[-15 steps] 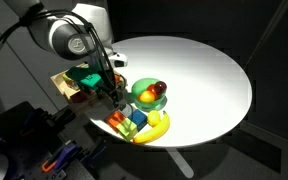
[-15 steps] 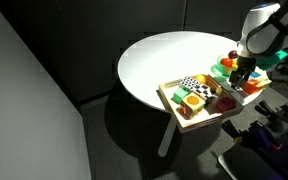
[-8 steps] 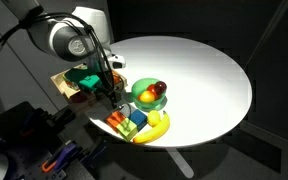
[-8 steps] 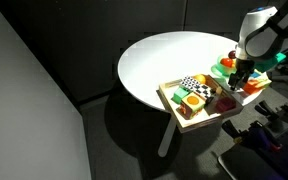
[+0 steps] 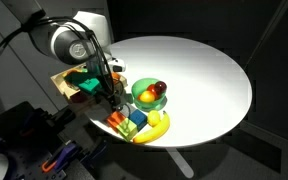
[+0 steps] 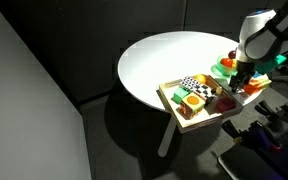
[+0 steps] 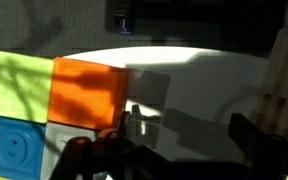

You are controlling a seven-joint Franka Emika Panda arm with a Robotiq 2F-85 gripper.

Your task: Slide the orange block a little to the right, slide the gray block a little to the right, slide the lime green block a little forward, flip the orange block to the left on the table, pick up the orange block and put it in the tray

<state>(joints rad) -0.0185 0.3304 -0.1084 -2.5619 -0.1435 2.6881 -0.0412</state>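
Note:
In the wrist view the orange block (image 7: 84,92) lies on the white table with the lime green block (image 7: 19,85) touching its left side. A blue block (image 7: 12,145) lies below the lime one. A pale gray patch (image 7: 56,140) beside the blue block may be the gray block, partly hidden by a finger. My gripper (image 7: 164,140) is open and empty, low over bare table just right of the orange block. In both exterior views the gripper (image 5: 114,98) (image 6: 237,85) hangs between the tray (image 5: 62,82) (image 6: 169,97) and the block cluster, where the orange block (image 5: 115,119) shows.
The tray holds several toy items, and its wooden edge (image 7: 284,80) shows at the right of the wrist view. A green bowl (image 5: 134,95) with fruit stands beside the blocks. A yellow banana (image 5: 156,128) lies at the table's near edge. The table (image 5: 204,70) is round and white.
The arm has barely shifted over the last second. The blocks have not moved.

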